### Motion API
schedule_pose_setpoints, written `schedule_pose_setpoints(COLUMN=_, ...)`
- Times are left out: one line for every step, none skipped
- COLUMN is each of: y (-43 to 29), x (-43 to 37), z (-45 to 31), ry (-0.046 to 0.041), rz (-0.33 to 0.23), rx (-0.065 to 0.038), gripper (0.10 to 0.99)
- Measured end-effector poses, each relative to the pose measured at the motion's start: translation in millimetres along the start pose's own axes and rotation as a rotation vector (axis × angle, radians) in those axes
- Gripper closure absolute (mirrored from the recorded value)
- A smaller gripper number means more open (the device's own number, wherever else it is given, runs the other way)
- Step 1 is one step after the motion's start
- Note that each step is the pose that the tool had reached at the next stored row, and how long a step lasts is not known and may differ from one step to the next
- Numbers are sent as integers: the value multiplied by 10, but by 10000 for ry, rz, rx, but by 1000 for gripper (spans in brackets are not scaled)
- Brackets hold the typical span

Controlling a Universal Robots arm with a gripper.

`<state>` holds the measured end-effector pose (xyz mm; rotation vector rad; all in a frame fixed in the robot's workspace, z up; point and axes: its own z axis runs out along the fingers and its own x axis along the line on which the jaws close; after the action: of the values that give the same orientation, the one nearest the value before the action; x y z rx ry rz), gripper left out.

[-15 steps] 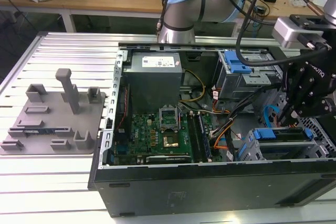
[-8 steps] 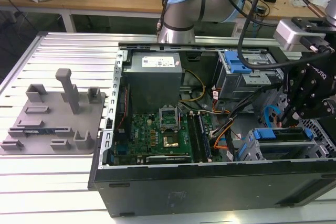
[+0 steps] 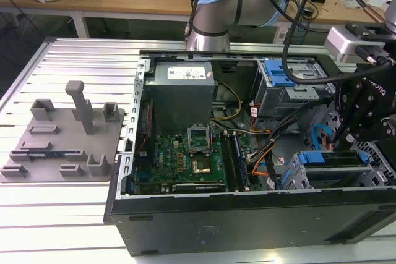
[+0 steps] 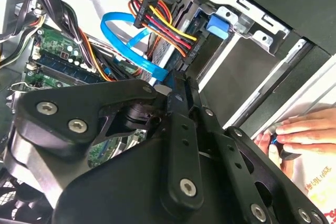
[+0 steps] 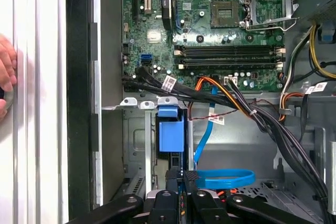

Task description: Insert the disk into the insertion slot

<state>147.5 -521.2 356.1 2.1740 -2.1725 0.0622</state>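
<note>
Near the exterior view's lower right: gripper (image 3: 343, 134) above disk (image 3: 322, 157).
It is not clamped; the gripper holds the blue cable's plug. The disk's blue edge sits at the slot (image 3: 331, 177); I would keep the plug square, push straight and avoid the cables (image 3: 263, 153) beyond.

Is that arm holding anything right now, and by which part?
The gripper seems to hold the blue cable by its plug; the disk sits inside the insertion slot.

Blue-framed disk (image 5: 171, 136) apparently seated in grey cage's insertion slot (image 3: 331, 166), edge-on.
</note>
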Motion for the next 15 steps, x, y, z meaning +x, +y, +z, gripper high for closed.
schedule_pose_setpoints(y=-4, x=0, z=5, ry=2, rz=0, rx=0, gripper=925)
schedule_pose_setpoints(y=-8, x=-1, z=8, ry=2, rz=-1, rx=0, gripper=925)
schedule_pose_setpoints(y=-12, x=-1, z=12, ry=1, rz=0, rx=0, gripper=925)
schedule_pose_setpoints(y=-17, x=-1, z=16, ry=0, rz=0, rx=0, gripper=925)
schedule_pose_setpoints(y=-21, x=-2, z=19, ry=0, rz=0, rx=0, gripper=925)
schedule_pose_setpoints(y=-27, x=-2, z=26, ry=-1, rz=1, rx=-1, gripper=925)
schedule_pose_setpoints(y=-31, x=-3, z=34, ry=-1, rz=1, rx=-1, gripper=925)
schedule_pose_setpoints(y=-33, x=-3, z=43, ry=0, rz=1, rx=-1, gripper=925)
schedule_pose_setpoints(y=-35, x=-4, z=50, ry=1, rz=1, rx=-1, gripper=925)
schedule_pose_setpoints(y=-36, x=-6, z=61, ry=0, rz=1, rx=-3, gripper=925)
schedule_pose_setpoints(y=-37, x=-9, z=69, ry=1, rz=0, rx=-3, gripper=925)
schedule_pose_setpoints(y=-39, x=-10, z=73, ry=1, rz=0, rx=-5, gripper=925)
schedule_pose_setpoints(y=-41, x=-10, z=75, ry=2, rz=-1, rx=-6, gripper=925)
schedule_pose_setpoints(y=-45, x=-11, z=79, ry=1, rz=-1, rx=-9, gripper=925)
schedule_pose_setpoints(y=-52, x=-12, z=85, ry=0, rz=-1, rx=-14, gripper=925)
